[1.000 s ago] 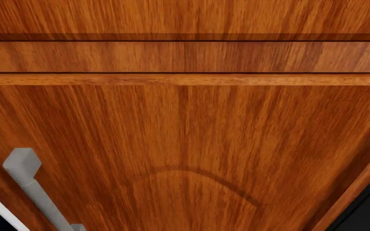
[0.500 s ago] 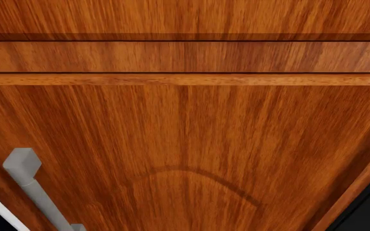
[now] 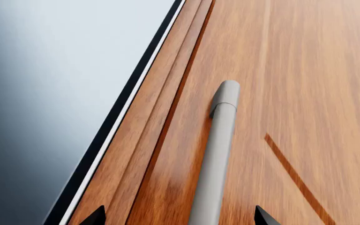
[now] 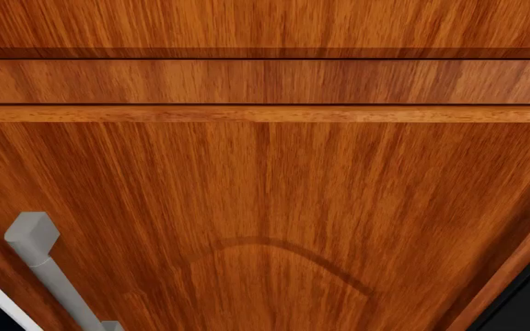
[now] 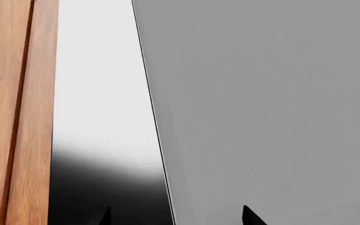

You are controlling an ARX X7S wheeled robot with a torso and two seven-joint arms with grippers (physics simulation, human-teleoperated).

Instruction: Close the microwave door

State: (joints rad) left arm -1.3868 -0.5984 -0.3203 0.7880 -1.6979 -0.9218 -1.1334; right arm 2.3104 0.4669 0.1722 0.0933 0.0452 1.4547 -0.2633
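Where the left gripper (image 3: 176,220) shows in the left wrist view, only its two dark fingertips (image 3: 95,216) peek in at the frame's edge, set wide apart and touching nothing. Between them runs a grey bar handle (image 3: 217,154), mounted on a wooden cabinet door (image 3: 292,93) with warm reddish grain. Along the door's far edge lies a narrow wooden strip, then a thin black and white border, and beyond that a smooth pale grey surface (image 3: 42,93) that cannot be identified.

The right gripper (image 5: 176,219) likewise shows just two dark fingertips (image 5: 249,216), spread, with nothing held. They sit before a flat grey panel (image 5: 261,93) and, beside it, a glossy panel (image 5: 101,117) that shades from white to black; more wood (image 5: 5,93) lies past that. Whether either panel belongs to the microwave cannot be told.

From the head view, the wooden cabinet door (image 4: 265,207) fills nearly everything, crossed by horizontal trim (image 4: 265,81) higher up, with the grey handle (image 4: 44,265) low at the left. Neither arm appears there. The microwave door cannot be made out with certainty in any view.
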